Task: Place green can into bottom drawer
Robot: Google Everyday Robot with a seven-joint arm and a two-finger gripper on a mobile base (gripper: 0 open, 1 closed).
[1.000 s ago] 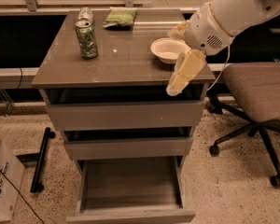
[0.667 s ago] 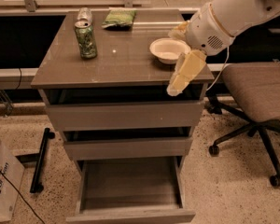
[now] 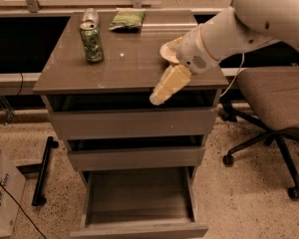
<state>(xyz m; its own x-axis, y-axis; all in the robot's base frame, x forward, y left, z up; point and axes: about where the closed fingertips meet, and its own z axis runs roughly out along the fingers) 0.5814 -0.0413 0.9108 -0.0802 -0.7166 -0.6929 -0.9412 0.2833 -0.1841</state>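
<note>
Gripper [image 3: 165,87] hangs off the cabinet top's [image 3: 134,66] front edge, well apart from the upright green can [image 3: 92,41]; it is spread fully open; bottom drawer [image 3: 139,203] gapes below, ready to receive

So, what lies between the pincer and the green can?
Nothing: in the camera view only bare cabinet top stretches between the pincer, at the front edge, and the green can, standing at the back left.
</note>
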